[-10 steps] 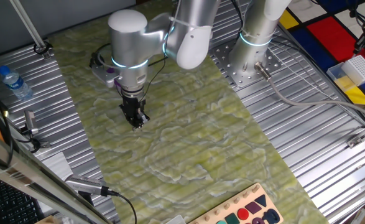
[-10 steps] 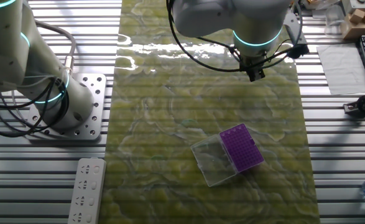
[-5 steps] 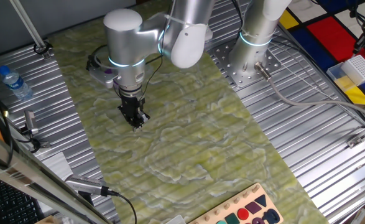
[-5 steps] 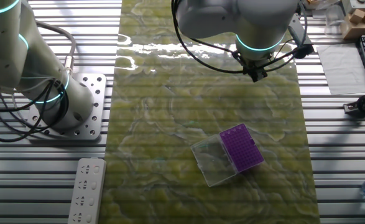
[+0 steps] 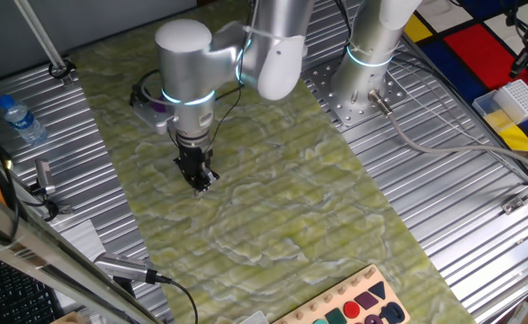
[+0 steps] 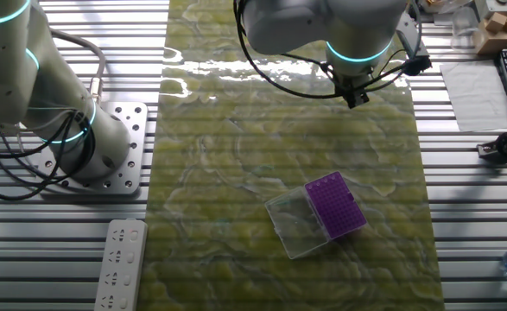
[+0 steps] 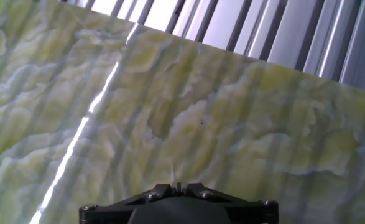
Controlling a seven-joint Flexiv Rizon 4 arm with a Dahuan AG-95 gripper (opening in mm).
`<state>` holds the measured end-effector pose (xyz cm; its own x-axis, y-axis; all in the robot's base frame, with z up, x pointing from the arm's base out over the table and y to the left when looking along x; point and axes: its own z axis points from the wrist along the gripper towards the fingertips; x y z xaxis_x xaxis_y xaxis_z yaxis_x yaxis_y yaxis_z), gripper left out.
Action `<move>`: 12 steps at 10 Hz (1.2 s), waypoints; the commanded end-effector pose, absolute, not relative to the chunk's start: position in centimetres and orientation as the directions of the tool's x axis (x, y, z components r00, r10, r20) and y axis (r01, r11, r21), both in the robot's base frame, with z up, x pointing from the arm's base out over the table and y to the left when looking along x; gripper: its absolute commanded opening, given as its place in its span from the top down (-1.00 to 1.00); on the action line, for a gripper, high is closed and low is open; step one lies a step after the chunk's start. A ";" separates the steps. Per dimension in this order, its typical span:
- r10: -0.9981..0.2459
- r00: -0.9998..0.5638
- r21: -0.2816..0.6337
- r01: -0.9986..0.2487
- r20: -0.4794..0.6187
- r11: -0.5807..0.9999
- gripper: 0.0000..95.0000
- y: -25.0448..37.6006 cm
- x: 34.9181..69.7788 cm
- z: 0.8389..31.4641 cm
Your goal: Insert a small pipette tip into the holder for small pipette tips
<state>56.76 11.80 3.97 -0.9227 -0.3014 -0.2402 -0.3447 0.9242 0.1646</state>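
Note:
My gripper [image 5: 200, 179] hangs just above the green mat, out in front of the holder for small pipette tips [image 5: 156, 105], which the arm mostly hides in this view. The other fixed view shows the holder [image 6: 335, 206] as a purple square box with a clear cover [image 6: 296, 225] lying open beside it, well apart from the gripper [image 6: 354, 101]. In the hand view the jaws [image 7: 178, 185] stand nearly together on a thin, pale small pipette tip [image 7: 172, 168] that points down at the mat.
A second arm's base [image 6: 89, 142] stands on the metal table beside the mat. A water bottle [image 5: 21, 119] lies at the left, a white gridded rack [image 5: 521, 99] at the far right, a coloured shape board [image 5: 358, 306] at the front, and a power strip [image 6: 120, 263].
The arm swayed a little left, then back right and slightly toward the front of the mat. The gripper stays shut on the tip; the holder has not moved.

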 end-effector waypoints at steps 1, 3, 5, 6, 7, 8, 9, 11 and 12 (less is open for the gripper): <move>-0.312 -0.919 0.161 -0.355 -0.242 0.921 1.00 11.7 56.7 4.0; -0.319 -0.916 0.158 -0.362 -0.244 0.919 1.00 11.7 56.6 3.7; -0.327 -0.916 0.155 -0.367 -0.233 0.917 0.60 11.7 56.6 3.5; -0.329 -0.917 0.151 -0.367 -0.226 0.918 0.60 11.8 56.6 3.4; -0.333 -0.916 0.147 -0.370 -0.224 0.917 0.60 11.8 56.5 3.4; -0.341 -0.915 0.143 -0.374 -0.214 0.916 0.60 11.8 56.5 3.3; -0.342 -0.916 0.141 -0.375 -0.211 0.916 0.60 11.8 56.5 3.2; -0.346 -0.914 0.137 -0.378 -0.210 0.916 0.60 11.8 56.5 2.8; -0.347 -0.914 0.135 -0.379 -0.210 0.916 0.60 11.9 56.5 2.7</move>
<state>56.45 11.97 2.45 -0.9129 -0.3497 -0.2104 -0.3814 0.9145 0.1349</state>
